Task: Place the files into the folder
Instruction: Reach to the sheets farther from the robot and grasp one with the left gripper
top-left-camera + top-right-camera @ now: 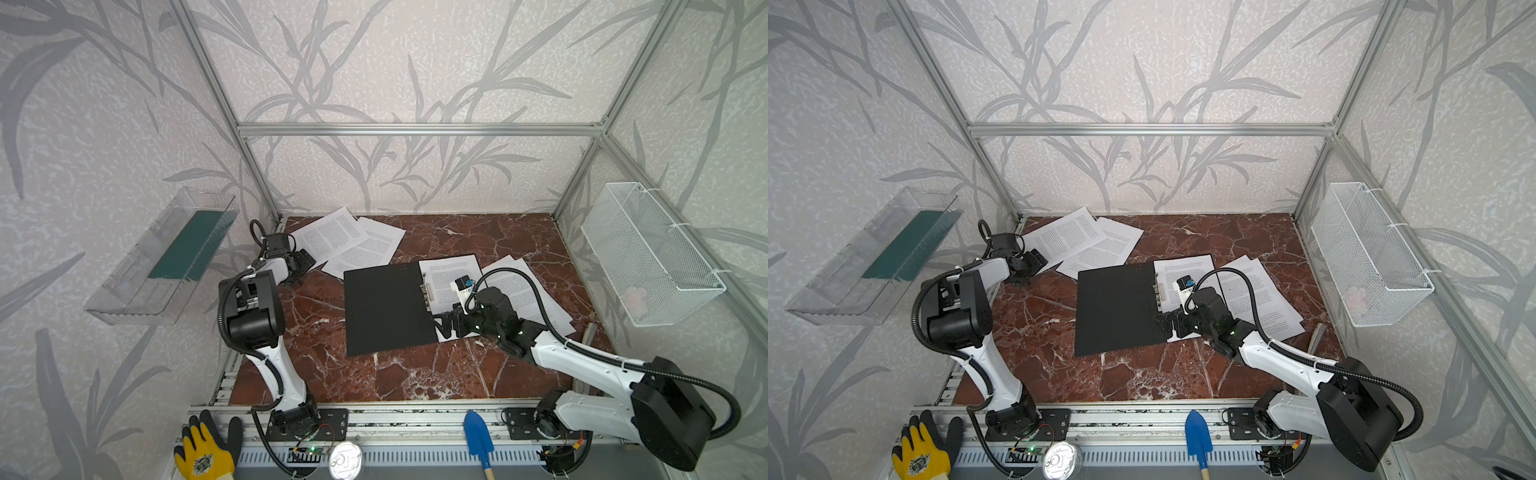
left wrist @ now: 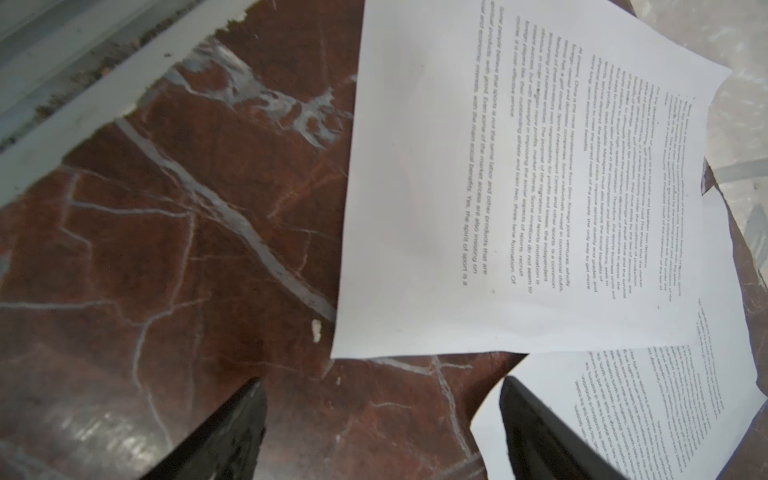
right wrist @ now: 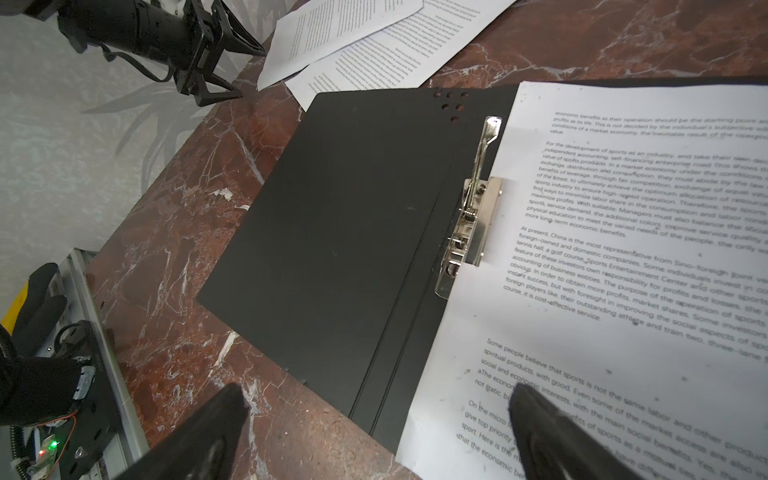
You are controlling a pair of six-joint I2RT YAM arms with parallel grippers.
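Gaping empty, right gripper (image 3: 374,395) has folder (image 3: 332,228) edge between its fingers; left gripper (image 2: 382,384), open a little less wide, has files (image 2: 457,187) beyond its fingertips.

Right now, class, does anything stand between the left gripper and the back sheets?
Nothing visible does. The open left gripper hangs at the edge of the sheets; only bare table lies between them.

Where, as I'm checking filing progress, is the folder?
In both top views the folder lies open near the middle, its cover spread left, a printed sheet on its right half and the right tool at its near edge.
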